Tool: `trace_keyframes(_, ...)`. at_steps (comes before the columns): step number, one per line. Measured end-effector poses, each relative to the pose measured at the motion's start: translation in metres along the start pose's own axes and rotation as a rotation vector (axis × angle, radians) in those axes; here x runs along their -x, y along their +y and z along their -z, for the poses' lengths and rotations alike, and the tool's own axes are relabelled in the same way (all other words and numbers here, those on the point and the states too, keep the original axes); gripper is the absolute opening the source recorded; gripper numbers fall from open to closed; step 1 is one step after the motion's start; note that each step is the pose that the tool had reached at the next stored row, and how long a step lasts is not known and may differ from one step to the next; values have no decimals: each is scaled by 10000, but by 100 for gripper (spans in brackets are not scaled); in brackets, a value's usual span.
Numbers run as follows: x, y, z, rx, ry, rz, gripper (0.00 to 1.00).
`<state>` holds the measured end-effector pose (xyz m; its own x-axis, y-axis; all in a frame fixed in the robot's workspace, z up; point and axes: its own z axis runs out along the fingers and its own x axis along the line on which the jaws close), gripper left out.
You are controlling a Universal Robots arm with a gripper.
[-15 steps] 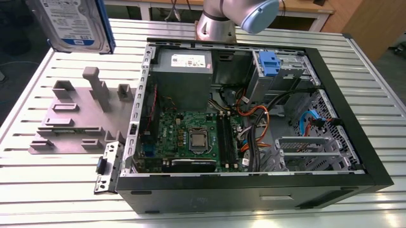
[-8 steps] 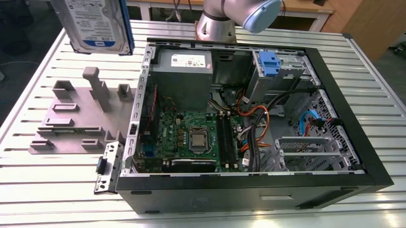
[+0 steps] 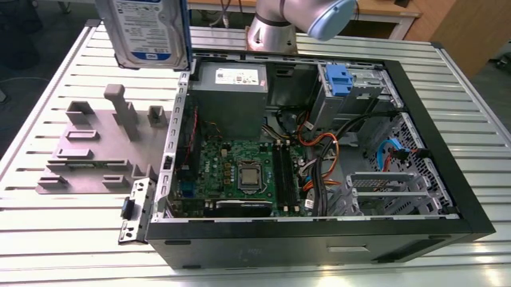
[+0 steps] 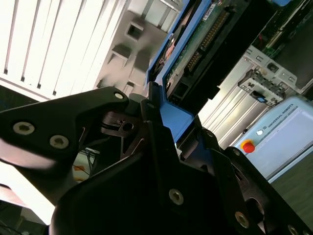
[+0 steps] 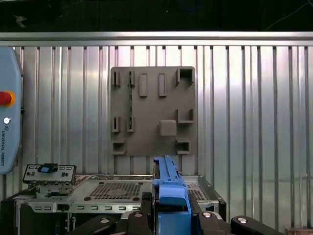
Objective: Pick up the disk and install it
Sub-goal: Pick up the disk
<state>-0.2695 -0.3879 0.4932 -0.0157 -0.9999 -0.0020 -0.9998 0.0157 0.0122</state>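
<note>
Both wrist views show us the end effector (image 5: 171,213) clenched on the disk (image 5: 167,178), its black fingers (image 4: 154,132) pressing the blue carrier from either side. In the exterior view we note the disk upright in the air, above the surface (image 3: 64,239) at its far edge. Below it lies a grey fixture plate (image 3: 80,161), just beside the open computer case (image 3: 319,242).

We see bright, even light in the exterior view, with white glare on the near part of the ribbed table (image 3: 72,239) and deep shade inside the open computer case (image 3: 319,149). In the second wrist view the table burns out white, while the gripper (image 4: 164,115) and the disk (image 4: 193,49) it clamps look dark and soft.
</note>
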Motion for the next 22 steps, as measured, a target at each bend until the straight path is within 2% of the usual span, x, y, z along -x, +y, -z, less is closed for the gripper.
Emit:
trace_keyframes(10, -1, -455, -6, -2, -1, 0, 36)
trace_keyframes(11, -7, -485, -6, 0, 0, 0, 36)
trace_keyframes(14, -77, -504, -8, -1, 0, 1, 36)
trace_keyframes(18, -211, -514, -10, -1, 0, 1, 36)
trace_keyframes(20, -253, -558, -12, -3, -2, 0, 36)
trace_keyframes(22, -269, -639, -11, -1, 0, 0, 36)
